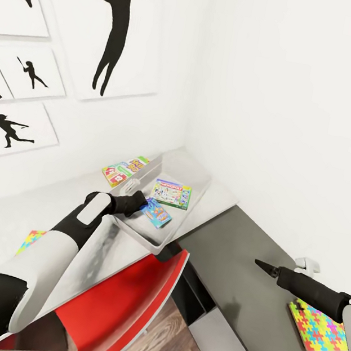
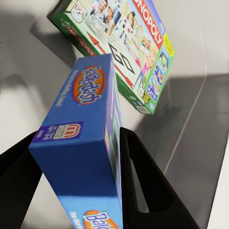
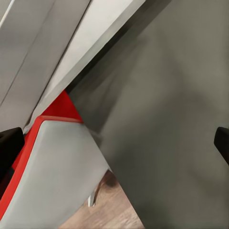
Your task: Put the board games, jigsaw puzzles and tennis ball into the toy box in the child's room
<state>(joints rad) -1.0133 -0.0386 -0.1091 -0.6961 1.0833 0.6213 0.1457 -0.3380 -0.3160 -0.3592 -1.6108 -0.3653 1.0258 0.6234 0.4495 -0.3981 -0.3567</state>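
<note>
The light grey toy box (image 1: 194, 174) stands on the pale table (image 1: 50, 206) by the wall. Inside it lies a green Monopoly board game (image 1: 171, 193) (image 2: 129, 43). My left gripper (image 1: 140, 201) (image 2: 76, 143) is shut on a blue board game (image 1: 156, 213) (image 2: 90, 124), held inside the box beside the Monopoly game. A third board game (image 1: 125, 170) lies on the table behind the box. One jigsaw puzzle (image 1: 32, 240) lies at the table's left, another (image 1: 318, 328) on the dark grey surface at the right. My right gripper (image 1: 260, 265) (image 3: 114, 143) hangs open over that surface. The tennis ball and bed are out of view.
A red chair (image 1: 132, 299) (image 3: 57, 114) stands in front of the table, between my arms, over wood floor (image 1: 170, 346). A small white part of my right gripper shows near the right puzzle. A white wall with black silhouette pictures (image 1: 115, 22) closes off the left, a plain white wall the back.
</note>
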